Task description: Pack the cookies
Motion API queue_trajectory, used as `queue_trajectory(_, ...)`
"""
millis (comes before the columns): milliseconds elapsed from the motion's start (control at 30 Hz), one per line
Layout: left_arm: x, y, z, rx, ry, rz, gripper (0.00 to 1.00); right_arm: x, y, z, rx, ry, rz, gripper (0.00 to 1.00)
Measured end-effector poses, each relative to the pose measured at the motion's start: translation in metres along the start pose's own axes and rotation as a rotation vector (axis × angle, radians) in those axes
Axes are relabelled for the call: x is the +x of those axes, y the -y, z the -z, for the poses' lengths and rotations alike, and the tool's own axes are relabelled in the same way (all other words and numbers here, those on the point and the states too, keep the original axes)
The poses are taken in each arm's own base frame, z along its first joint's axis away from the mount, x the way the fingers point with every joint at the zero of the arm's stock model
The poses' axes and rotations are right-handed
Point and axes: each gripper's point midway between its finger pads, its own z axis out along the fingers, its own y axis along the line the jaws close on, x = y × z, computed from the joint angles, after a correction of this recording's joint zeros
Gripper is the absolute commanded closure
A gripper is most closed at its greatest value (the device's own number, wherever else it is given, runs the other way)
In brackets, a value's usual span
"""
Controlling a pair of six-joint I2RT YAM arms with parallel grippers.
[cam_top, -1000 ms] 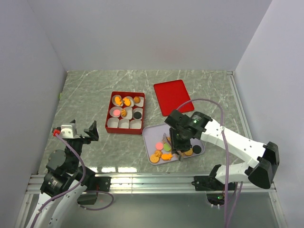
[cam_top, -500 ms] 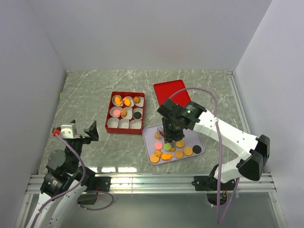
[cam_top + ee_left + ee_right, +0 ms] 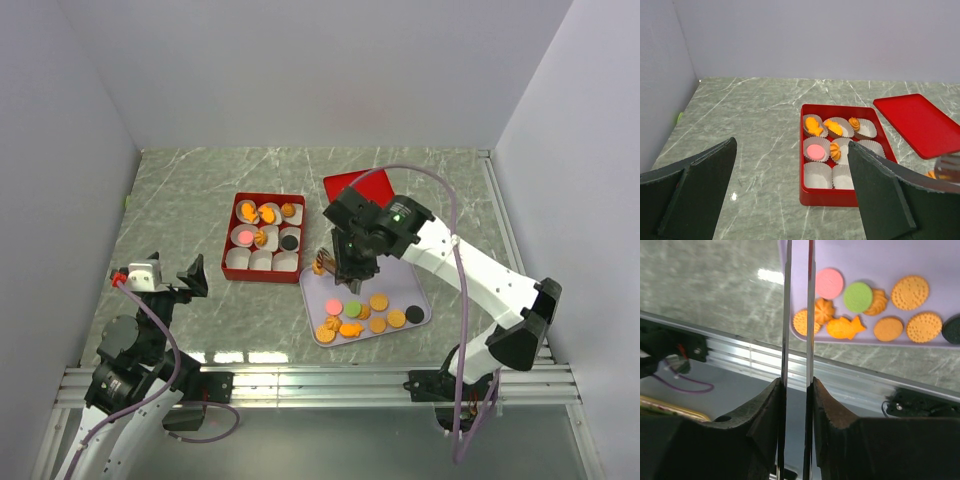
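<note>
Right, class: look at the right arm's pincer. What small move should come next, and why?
Probably move left until it hovers over an empty paper cup in the red box. The right pincer looks shut on an orange cookie just off the purple tray's left edge, and the box's near row of cups holds nothing.

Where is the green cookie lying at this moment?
In the top view, the green cookie lies in the left half of the lilac tray, just right of the pink cookie.
</note>
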Motion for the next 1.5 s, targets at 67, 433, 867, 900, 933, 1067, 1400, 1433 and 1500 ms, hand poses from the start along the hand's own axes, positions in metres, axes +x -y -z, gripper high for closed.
queue_trajectory(67, 0.000, 0.000, 0.000, 0.002, 0.000, -0.002, 0.01, -0.008, -0.007, 0.006, -0.013, 0.017, 0.007, 0.66)
queue_trajectory(433, 0.001, 0.001, 0.000, 0.005, -0.002, -0.003, 0.01, -0.056, -0.061, 0.013, -0.080, 0.061, 0.050, 0.65)
queue_trajectory(867, 0.001, 0.001, 0.000, 0.004, -0.002, -0.003, 0.01, -0.075, -0.120, -0.028, -0.191, -0.002, 0.064, 0.66)
queue_trajectory(900, 0.001, 0.001, 0.000, 0.004, -0.002, -0.003, 0.01, -0.076, -0.124, -0.031, -0.202, -0.007, 0.063, 0.65)
queue_trajectory(933, 0.001, 0.001, 0.000, 0.004, -0.002, -0.003, 0.00, -0.076, -0.127, -0.033, -0.213, -0.011, 0.063, 0.65)
queue_trajectory(1067, 0.001, 0.001, 0.000, 0.005, -0.003, -0.003, 0.01, -0.078, -0.139, -0.039, -0.257, -0.021, 0.061, 0.65)
queue_trajectory(1400, 0.002, 0.001, 0.000, 0.005, -0.004, -0.004, 0.01, -0.081, -0.151, -0.049, -0.299, -0.028, 0.059, 0.65)
queue_trajectory(1433, 0.002, 0.001, 0.000, 0.005, -0.005, -0.005, 0.01, -0.081, -0.153, -0.049, -0.306, -0.028, 0.059, 0.65)
queue_trajectory(1500, 0.003, 0.001, 0.000, 0.005, -0.006, -0.006, 0.01, -0.081, -0.155, -0.051, -0.313, -0.027, 0.060, 0.66)
